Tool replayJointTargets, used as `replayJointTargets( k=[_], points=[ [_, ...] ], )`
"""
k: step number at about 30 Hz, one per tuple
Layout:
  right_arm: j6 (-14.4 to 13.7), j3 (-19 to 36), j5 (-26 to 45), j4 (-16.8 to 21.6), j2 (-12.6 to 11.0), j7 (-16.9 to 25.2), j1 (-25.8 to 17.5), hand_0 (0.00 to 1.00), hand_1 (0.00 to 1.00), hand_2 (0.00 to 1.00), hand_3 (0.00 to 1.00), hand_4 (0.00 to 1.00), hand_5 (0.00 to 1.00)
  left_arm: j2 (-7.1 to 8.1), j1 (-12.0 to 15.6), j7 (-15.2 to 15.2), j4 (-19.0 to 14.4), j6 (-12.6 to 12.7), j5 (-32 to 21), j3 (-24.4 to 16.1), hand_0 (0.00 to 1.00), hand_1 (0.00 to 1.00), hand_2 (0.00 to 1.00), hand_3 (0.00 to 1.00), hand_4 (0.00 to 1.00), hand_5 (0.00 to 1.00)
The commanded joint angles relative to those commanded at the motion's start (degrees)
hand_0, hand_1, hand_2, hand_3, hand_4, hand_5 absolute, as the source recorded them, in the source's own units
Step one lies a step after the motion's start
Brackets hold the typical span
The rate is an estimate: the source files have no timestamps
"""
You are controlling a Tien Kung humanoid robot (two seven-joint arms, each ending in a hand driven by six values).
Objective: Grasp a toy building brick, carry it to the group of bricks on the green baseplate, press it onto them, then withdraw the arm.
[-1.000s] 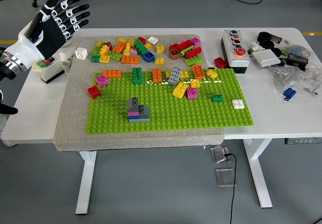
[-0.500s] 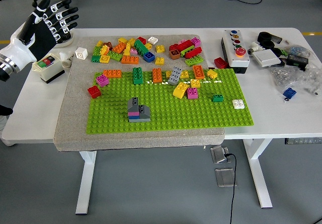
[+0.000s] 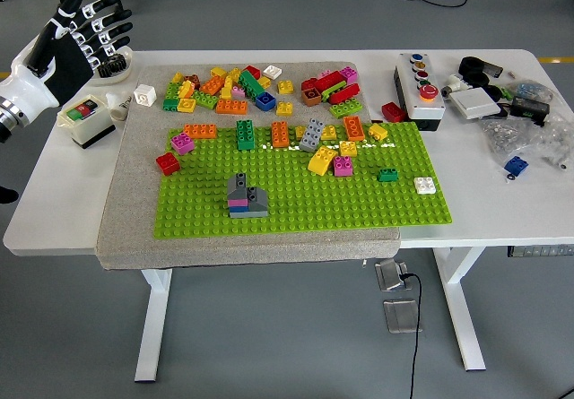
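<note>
A green baseplate (image 3: 359,203) lies on a grey mat. Near its front left stands a small stack of grey bricks (image 3: 245,196) with a pink and a blue layer. Several loose bricks line the plate's far edge, and a pile of coloured bricks (image 3: 242,87) lies on the mat behind it. My left hand (image 3: 85,33) hovers at the picture's upper left, over the table's far left corner, fingers spread and holding nothing. It is well away from the bricks. The right arm is out of view.
A grey box with red and green buttons (image 3: 84,119) sits left of the mat, and a white cube (image 3: 144,95) sits on the mat's back left corner. A button control box (image 3: 418,88), a loose red brick (image 3: 392,111), a blue brick (image 3: 516,166) and bagged parts (image 3: 529,121) are on the right.
My left hand has drawn back to the left and slightly up, away from the mat toward the table's far left corner. The bricks have not moved.
</note>
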Motion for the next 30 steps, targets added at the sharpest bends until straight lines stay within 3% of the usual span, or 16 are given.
replayJointTargets(
  k=[30],
  points=[
    [-0.04, -0.23, 0.3, 0.0, 0.0, -0.01, -0.11, 0.737, 0.638, 0.69, 0.556, 0.801, 0.509, 0.0, 0.07, 0.35, 0.1, 0.08, -0.18, -0.29, 0.998, 0.936, 0.868, 0.892, 0.998, 0.738]
  ],
)
